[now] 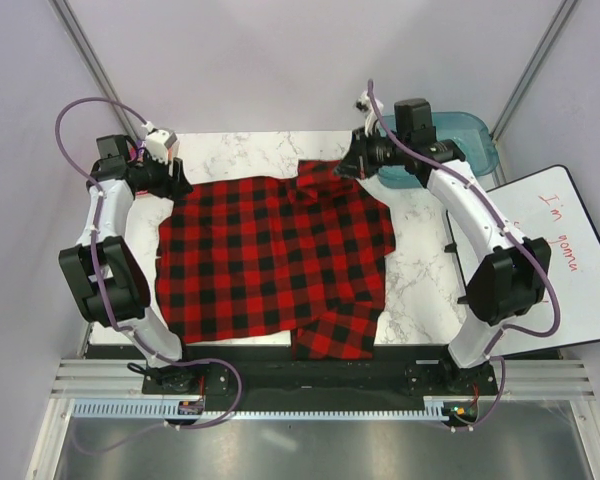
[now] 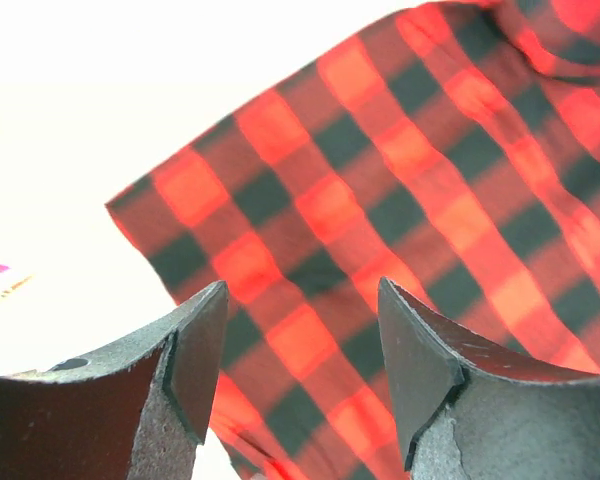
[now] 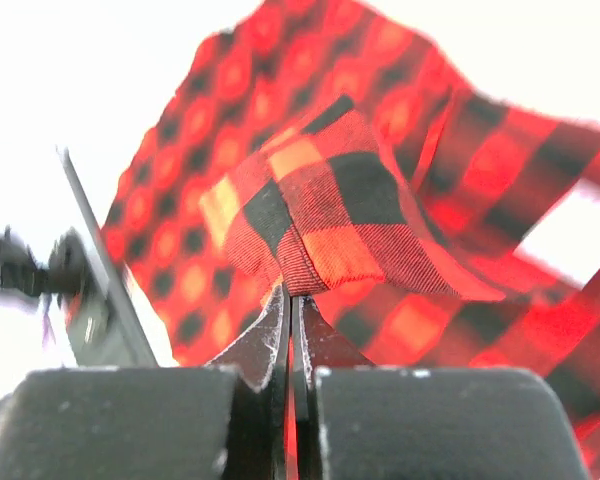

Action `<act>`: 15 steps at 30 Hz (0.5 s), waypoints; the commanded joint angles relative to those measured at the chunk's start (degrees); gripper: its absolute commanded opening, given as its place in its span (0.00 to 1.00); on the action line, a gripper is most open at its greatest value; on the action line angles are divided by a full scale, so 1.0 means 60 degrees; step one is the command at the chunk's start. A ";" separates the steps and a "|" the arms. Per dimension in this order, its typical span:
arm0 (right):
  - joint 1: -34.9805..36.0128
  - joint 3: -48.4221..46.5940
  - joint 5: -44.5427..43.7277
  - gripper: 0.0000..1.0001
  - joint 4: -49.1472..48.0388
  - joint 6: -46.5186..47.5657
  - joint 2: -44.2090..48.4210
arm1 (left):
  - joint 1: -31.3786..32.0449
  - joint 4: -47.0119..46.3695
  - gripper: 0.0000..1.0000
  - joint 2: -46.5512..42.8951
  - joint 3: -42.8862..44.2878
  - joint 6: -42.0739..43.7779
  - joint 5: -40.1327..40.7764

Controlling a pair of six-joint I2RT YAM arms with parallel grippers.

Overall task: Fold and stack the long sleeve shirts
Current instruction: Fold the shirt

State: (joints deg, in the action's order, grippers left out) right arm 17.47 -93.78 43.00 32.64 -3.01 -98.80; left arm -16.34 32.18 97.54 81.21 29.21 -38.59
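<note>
We read the top external view as a steep downward look from above and behind the arm bases, far enough back to hold the whole table (image 1: 420,270). The left wrist view sits just behind the left gripper (image 2: 302,285) and faces forward past its fingertips, very near the shirt (image 2: 400,180) ahead of them. The right wrist view sits just behind the right gripper (image 3: 292,297), facing forward; cloth just beyond the tips fills most of it. All three views share the shirt; the overhead one also holds both grippers.
</note>
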 commanded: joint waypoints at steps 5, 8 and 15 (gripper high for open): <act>-0.0027 -0.4609 -0.1731 0.00 -0.4062 -0.1930 -0.2982 | -0.0089 -0.1583 0.67 0.1818 0.2180 -0.0110 0.0733; -0.0027 -0.6281 -0.2405 0.00 -0.4750 -0.2179 -0.4316 | -0.0075 -0.2111 0.67 0.2696 0.2752 0.0271 0.0865; 0.0046 -0.7119 -0.3885 0.00 -0.7137 -0.2385 -0.5402 | -0.0060 -0.0371 0.63 0.5055 0.5433 0.1942 0.0718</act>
State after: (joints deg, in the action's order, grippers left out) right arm 17.45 -132.31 25.74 2.11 -15.51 -130.96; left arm -16.64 24.95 122.50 105.82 32.95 -33.50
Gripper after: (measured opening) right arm 0.010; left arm 0.644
